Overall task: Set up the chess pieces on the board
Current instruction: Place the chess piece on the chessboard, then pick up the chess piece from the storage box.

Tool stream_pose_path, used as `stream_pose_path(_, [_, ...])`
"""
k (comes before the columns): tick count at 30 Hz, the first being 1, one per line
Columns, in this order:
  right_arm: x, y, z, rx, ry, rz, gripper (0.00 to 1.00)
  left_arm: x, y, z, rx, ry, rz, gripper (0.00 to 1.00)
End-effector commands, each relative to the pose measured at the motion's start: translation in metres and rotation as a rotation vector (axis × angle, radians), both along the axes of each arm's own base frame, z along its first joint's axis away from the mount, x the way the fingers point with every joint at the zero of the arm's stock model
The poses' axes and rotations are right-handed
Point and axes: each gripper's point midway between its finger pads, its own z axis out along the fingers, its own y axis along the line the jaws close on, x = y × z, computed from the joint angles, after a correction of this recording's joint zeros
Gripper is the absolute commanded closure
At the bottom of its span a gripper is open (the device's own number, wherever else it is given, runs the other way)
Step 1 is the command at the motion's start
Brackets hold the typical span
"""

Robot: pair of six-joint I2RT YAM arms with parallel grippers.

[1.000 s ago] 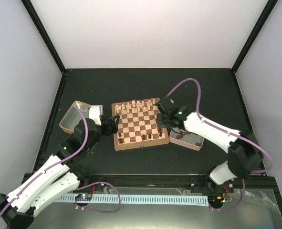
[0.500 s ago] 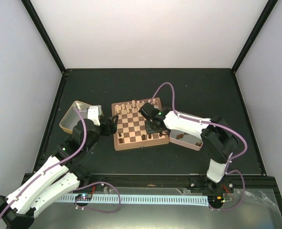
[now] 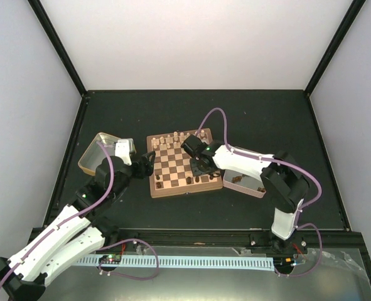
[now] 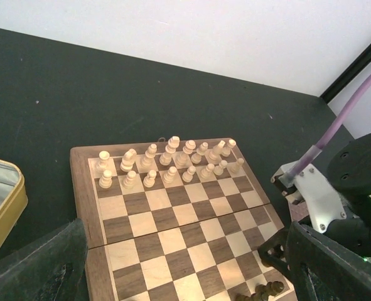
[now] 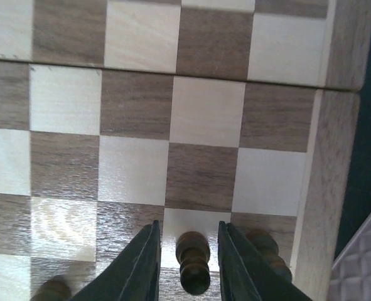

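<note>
Two right fingers (image 5: 142, 266) have loosened around a dark piece (image 5: 193, 271).

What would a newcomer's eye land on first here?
The wooden chessboard sits centre-frame from above, with cream pieces lined along its two far rows. The right gripper hangs over the board's near right corner, jaws slightly apart either side of a dark piece standing on a light square.

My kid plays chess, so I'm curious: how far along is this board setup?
Done: the cream pieces stand in two rows along the board's far edge, and a few dark ones sit along the near edge. In hand: a dark piece stands between the parted fingers of the right gripper. Left: more dark pieces lie in the pink tray.
</note>
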Motion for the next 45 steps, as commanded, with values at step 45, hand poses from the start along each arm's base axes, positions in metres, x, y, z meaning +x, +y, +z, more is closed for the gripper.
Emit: stream_pose_path(45, [0.007,-0.202,-0.036,0.060,-0.096,-0.734,0.70,0.002,-0.007,0.008,-0.016,-0.011,-0.037,0.12])
